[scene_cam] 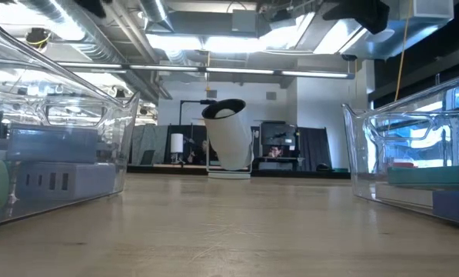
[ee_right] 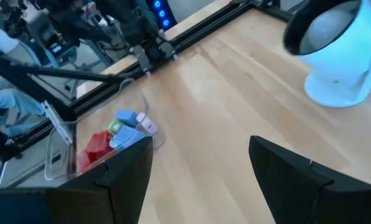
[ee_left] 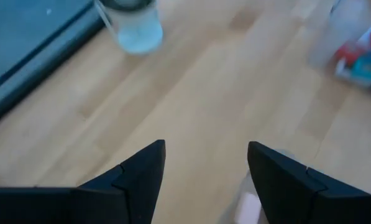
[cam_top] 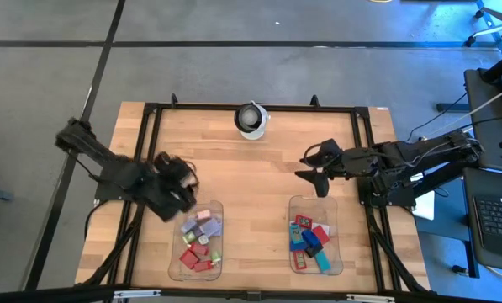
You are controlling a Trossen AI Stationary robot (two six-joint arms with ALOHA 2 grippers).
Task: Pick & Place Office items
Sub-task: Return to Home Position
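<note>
All items [cam_top: 202,238] sit in trays [cam_top: 223,252] beside the fingers; left fingers [cam_top: 183,178] and right fingers [cam_top: 311,167] part open, empty; only homing left.

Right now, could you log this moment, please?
left gripper open | right gripper open | small coloured office items in both clear plastic trays

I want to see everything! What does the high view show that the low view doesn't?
Only the high view shows the arms clearly: left hand by the left tray, right hand near the right tray. Only the low view shows the room's ceiling lights behind. Both show the camera dome, both trays and some office items inside.
</note>
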